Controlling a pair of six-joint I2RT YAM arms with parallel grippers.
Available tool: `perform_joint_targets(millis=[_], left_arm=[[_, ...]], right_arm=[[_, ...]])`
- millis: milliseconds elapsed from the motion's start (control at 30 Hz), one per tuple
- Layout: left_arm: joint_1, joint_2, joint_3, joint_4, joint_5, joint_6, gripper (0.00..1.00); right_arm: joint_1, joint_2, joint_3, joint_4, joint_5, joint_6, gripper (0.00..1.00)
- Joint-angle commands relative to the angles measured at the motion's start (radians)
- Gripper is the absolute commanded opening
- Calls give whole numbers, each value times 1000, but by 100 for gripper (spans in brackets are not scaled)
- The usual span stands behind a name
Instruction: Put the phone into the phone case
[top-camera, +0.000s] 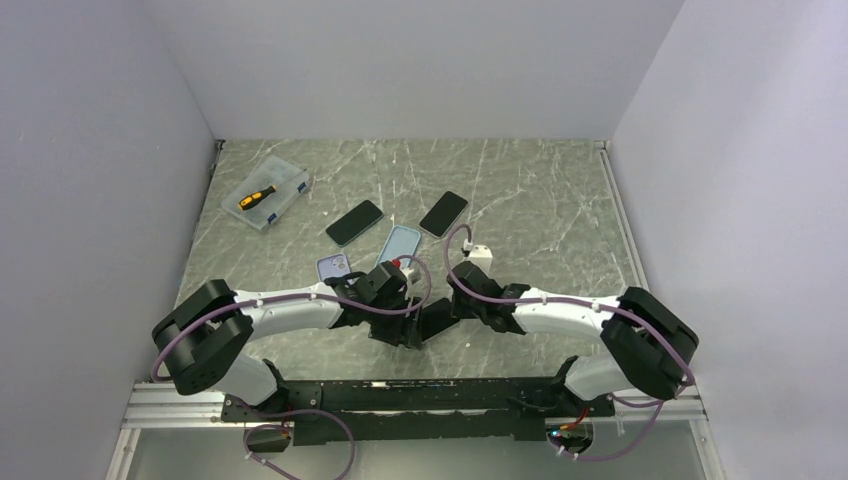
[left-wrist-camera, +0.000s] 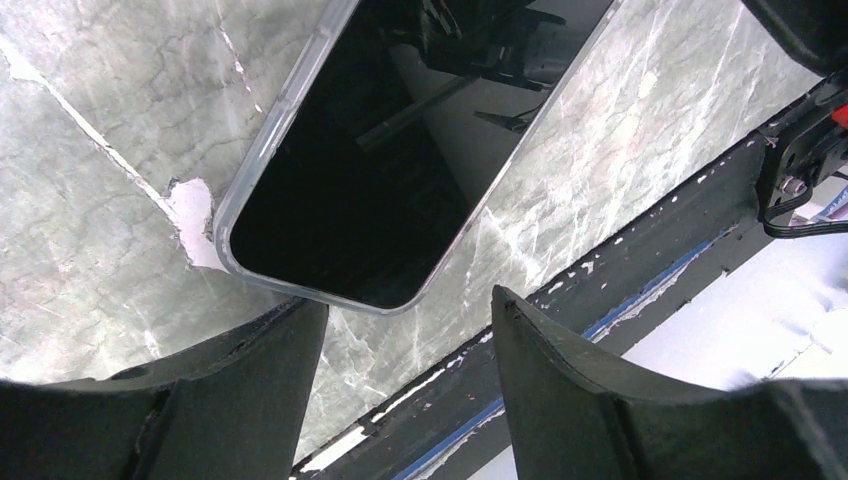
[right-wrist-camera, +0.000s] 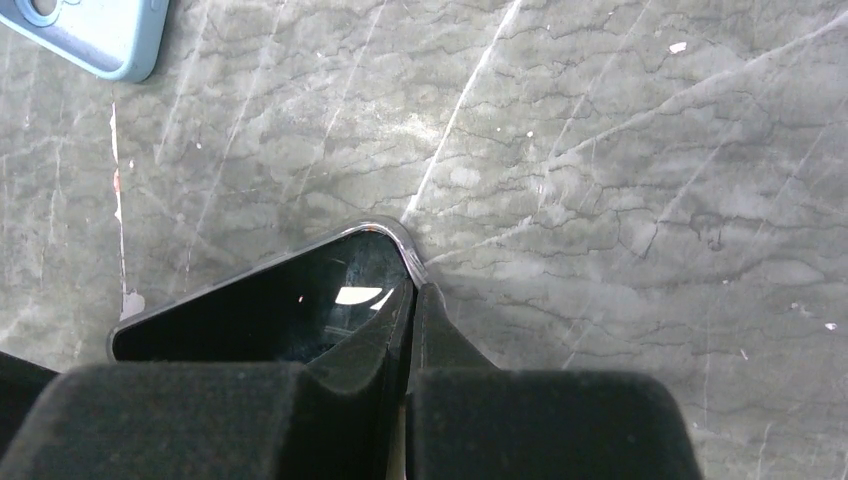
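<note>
The left gripper (left-wrist-camera: 407, 302) stands apart, the phone (left-wrist-camera: 370, 170) in its case (left-wrist-camera: 224, 228) just ahead. The right gripper (right-wrist-camera: 412, 292), pressed together, meets the phone's corner.

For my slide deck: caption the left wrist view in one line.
Open left tool poised at the end of a black phone in a clear case on the marble table.

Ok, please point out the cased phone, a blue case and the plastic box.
cased phone (left-wrist-camera: 360, 170): left wrist view, middle of its dark screen.
blue case (right-wrist-camera: 95, 40): right wrist view, its visible corner.
plastic box (top-camera: 290, 187): top view, its right half.
</note>
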Motion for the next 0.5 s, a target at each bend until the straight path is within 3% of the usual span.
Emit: perform_joint_targets(millis=[0,167,467], left_arm=[[-21,31,7,173,-35,27,69],[-20,3,7,129,-78,30,74],[-20,-48,-2,61,-144,34,78]], right_arm=[[79,60,-27,-142,-242,62,0],[78,-29,51,-260,-168,30,1],[78,-68,156,-345,-130,-16,11]])
